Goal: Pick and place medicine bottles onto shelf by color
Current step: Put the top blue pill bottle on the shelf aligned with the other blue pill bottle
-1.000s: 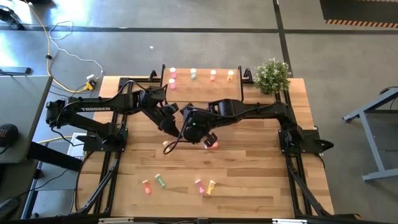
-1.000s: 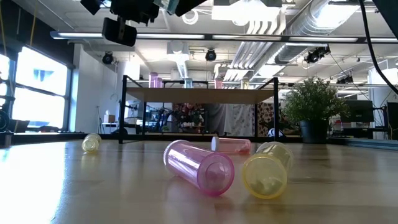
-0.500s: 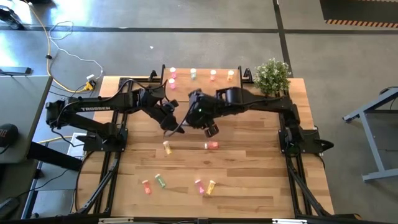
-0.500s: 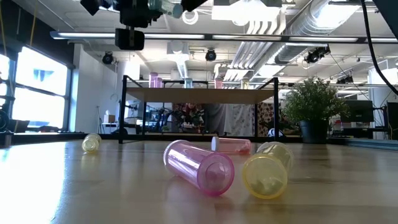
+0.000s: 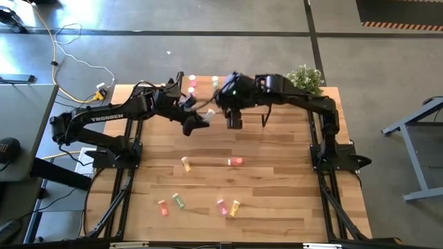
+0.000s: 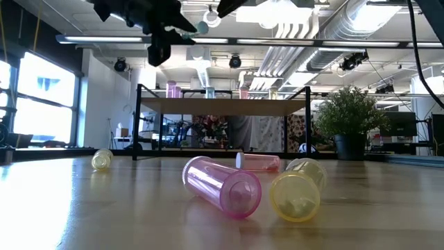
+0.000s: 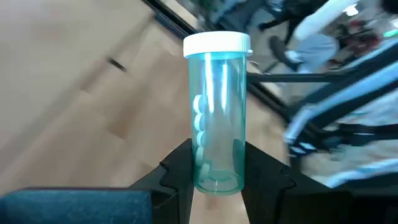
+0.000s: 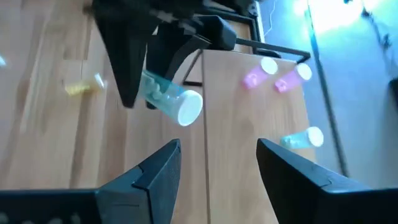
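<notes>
While clamped in left claw [image 7: 214, 177], green bottle [image 7: 216, 118] holds pale tablets | near shelf [image 5: 225, 93] front edge | right claw [image 8: 217, 158] wide, empty

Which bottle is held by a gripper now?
The green bottle with a white cap, clamped in the left gripper above the table. All others lie on the table or stand on the shelf.
</notes>
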You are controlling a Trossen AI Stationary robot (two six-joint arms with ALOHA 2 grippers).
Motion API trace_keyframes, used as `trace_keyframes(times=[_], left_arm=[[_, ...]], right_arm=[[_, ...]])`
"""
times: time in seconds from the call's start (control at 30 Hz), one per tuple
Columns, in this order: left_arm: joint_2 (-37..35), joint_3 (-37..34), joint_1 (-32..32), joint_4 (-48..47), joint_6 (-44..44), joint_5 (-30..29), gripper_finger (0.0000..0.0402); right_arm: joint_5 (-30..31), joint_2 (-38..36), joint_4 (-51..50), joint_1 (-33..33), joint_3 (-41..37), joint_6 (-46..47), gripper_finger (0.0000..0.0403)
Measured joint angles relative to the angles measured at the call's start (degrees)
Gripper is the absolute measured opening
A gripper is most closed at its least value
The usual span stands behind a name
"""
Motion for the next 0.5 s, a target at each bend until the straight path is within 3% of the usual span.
trace_keyframes(times=[0.23,0.5], left_arm=[[0.0,0.0,0.3,4.2,10.1,-8.5,0.0096],[0.0,0.0,0.3,11.6,15.3,-11.6,0.0097]], right_arm=[[-9.8,-0.5,3.8,-5.4,0.0,7.6,0.0202],[-20.5,-0.5,10.4,-10.2,0.0,11.1,0.0202]])
